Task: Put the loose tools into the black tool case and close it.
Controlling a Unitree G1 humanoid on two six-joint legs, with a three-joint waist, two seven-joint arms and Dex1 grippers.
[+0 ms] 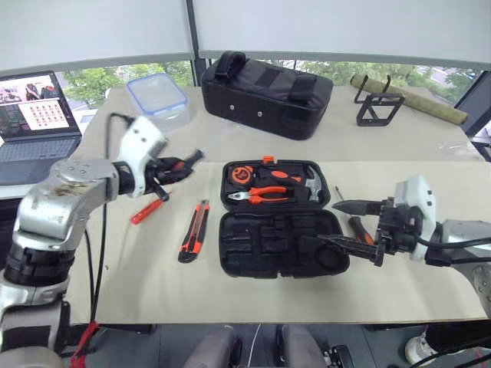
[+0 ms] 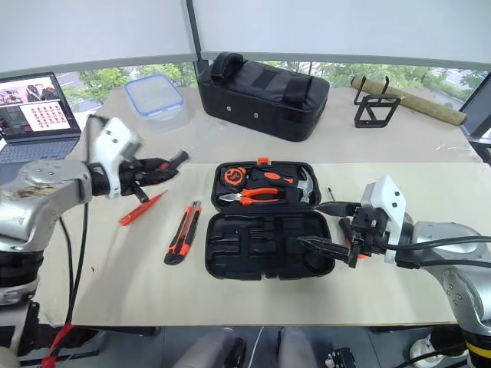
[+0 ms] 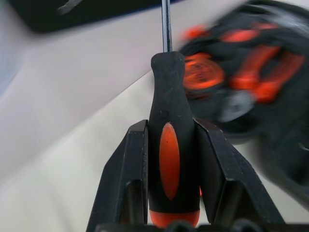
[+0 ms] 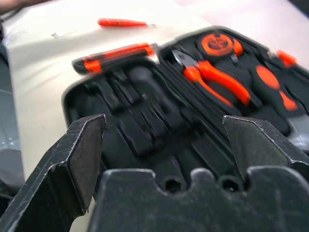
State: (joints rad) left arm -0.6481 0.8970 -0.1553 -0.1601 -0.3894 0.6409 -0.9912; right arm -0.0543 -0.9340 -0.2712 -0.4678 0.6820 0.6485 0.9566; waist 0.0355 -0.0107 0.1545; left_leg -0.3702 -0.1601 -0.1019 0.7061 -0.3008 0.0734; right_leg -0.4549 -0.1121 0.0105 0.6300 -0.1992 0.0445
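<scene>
The tabletop (image 1: 322,146) carries the black tool case (image 1: 280,244) lying open at the centre, hinge running left to right, its near half showing bare moulded slots. The left pincer (image 1: 178,167), left of the case and lifted off the tabletop, is clamped on a black-and-orange screwdriver (image 3: 169,145), shaft pointing right toward the case; that arm is the nearer one for this tool, and the gap to the case is open. The right pincer (image 1: 345,224) hangs wide open and empty over the case's right edge. The utility knife (image 1: 193,230) lies just left of the case, long axis near to far. The small orange screwdriver (image 1: 147,211) lies further left.
</scene>
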